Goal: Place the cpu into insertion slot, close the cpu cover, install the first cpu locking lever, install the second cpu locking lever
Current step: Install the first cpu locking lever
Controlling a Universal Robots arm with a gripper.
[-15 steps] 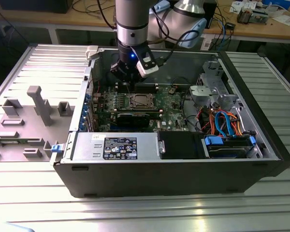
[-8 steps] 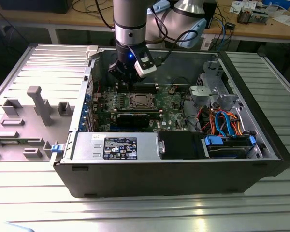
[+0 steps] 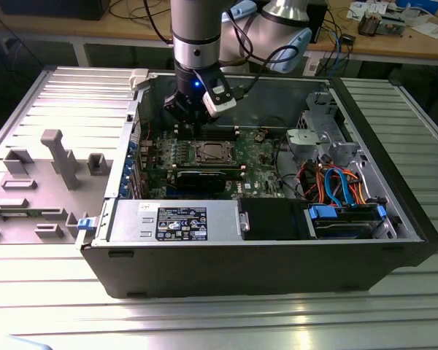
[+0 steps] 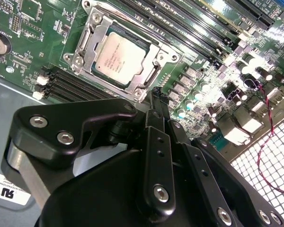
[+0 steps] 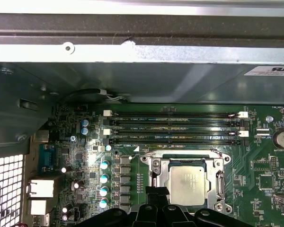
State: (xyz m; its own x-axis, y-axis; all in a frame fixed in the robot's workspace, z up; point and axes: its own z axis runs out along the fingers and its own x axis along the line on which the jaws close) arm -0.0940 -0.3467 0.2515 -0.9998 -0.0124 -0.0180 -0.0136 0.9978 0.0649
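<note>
Already the cpu [image 4: 125, 59] lies flat in the insertion slot [image 4: 149, 77], and the cpu cover [image 4: 84, 43] sits down around it, its window framing the metal top. The jaws are pressed together with nothing between them. In the second wrist view their tip hangs just beside the cover's near corner, close above the green board [image 4: 33, 45]. Whether either locking lever is hooked home I cannot tell.

The danger, as I judge it, is a thin lever met by a narrow closed tip. A push slightly off line could slip free and run into the small capacitors [image 4: 197, 96] or the memory slots [image 4: 68, 85] (both stand close to the socket). If the cover is not fully flat, forcing a lever could load the chip unevenly and harm the contacts beneath. The walls of the computer case [image 3: 241, 262] also leave the arm little room to correct sideways.
</note>
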